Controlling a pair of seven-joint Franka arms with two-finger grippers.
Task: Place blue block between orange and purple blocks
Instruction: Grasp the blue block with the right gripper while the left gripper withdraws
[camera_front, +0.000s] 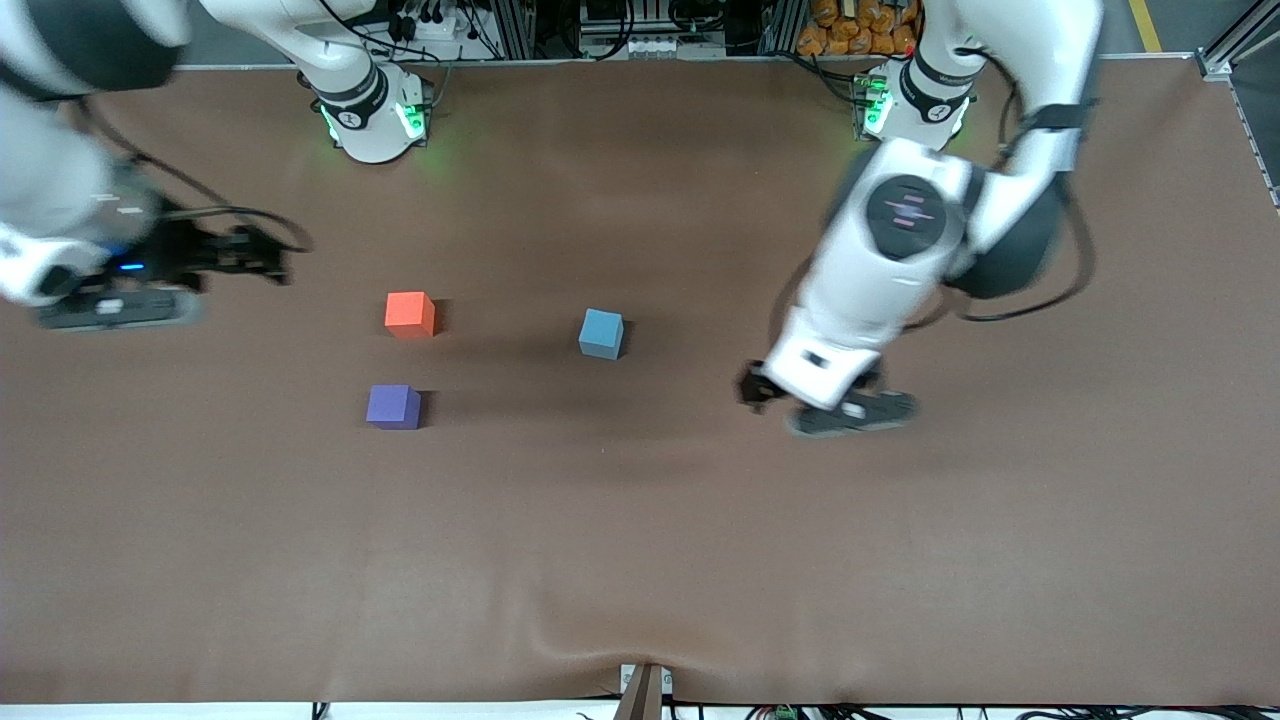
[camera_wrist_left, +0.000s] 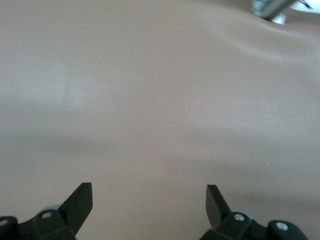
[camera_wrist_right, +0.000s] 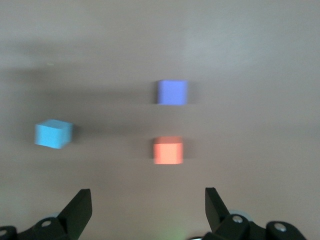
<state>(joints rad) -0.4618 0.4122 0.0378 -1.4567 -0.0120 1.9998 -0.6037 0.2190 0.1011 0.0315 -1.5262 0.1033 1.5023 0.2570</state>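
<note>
While all three cubes sit free on the brown table (camera_front: 640, 560), neither arm holds anything. The blue block (camera_front: 601, 333) rests about midway along the table's length, somewhat closer to the edge where the robot bases stand than to the front-camera edge, and slightly turned against the table's lines. The orange block (camera_front: 410, 314) lies well apart from it toward the right arm's end, at much the same depth. The purple block (camera_front: 393, 407) sits near the orange one, closer to the front-camera edge, with a bare gap of table between the two. The blue block is outside that gap, off toward the left arm's end.

The left gripper (camera_front: 835, 400) hangs high over bare table, toward the left arm's end from the blue block and well apart from it. Its wrist view shows its fingers (camera_wrist_left: 80, 202) spread wide with only brown cloth between them.

The right gripper (camera_front: 262, 257) is up over the table near the right arm's end, reaching in from that short edge, clear of the orange block. In its wrist view the fingers (camera_wrist_right: 216, 206) stand wide apart and empty, and the blue block (camera_wrist_right: 53, 133), the orange block (camera_wrist_right: 168, 150) and the purple block (camera_wrist_right: 172, 92) all show ahead of them
</note>
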